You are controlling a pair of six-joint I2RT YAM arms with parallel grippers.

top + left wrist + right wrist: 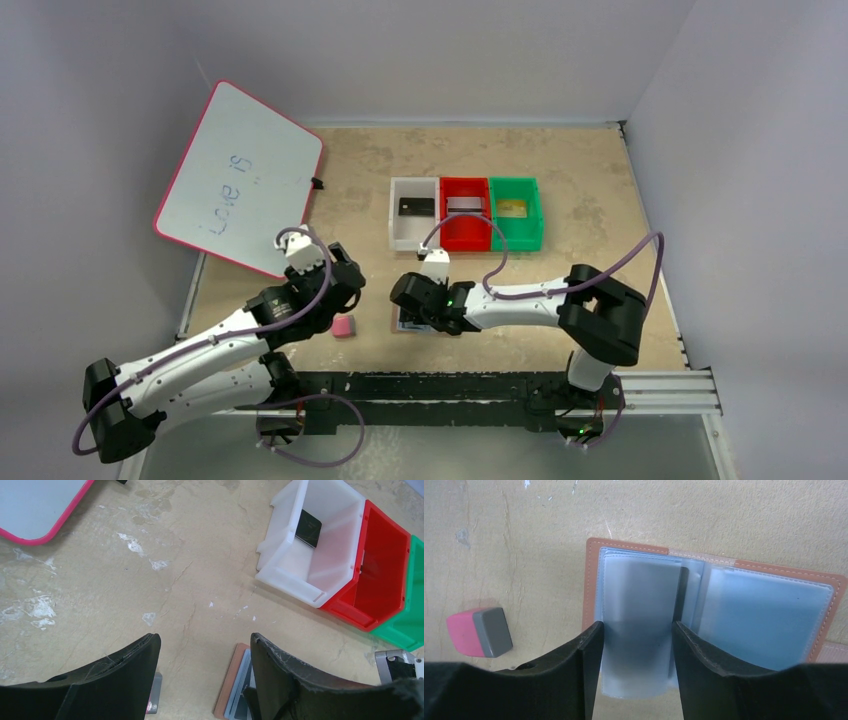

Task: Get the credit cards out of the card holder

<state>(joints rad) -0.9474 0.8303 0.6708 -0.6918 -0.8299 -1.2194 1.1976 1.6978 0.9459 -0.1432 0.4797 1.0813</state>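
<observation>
I see the card holder [769,610] lying open on the table [580,170] near its front edge, my right gripper [636,627] straddling one clear sleeve [639,675], pinching or not I cannot tell, while my left gripper [205,645] hovers spread and empty just beside it.

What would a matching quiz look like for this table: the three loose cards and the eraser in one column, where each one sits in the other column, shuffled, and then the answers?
Things:
1. black card
2. silver-grey card
3. gold card
4. eraser

Places:
A. in the green bin
B. on the table, beside the open card holder
C. in the white bin
D. in the red bin

Pairs: 1-C, 2-D, 3-A, 4-B
</observation>
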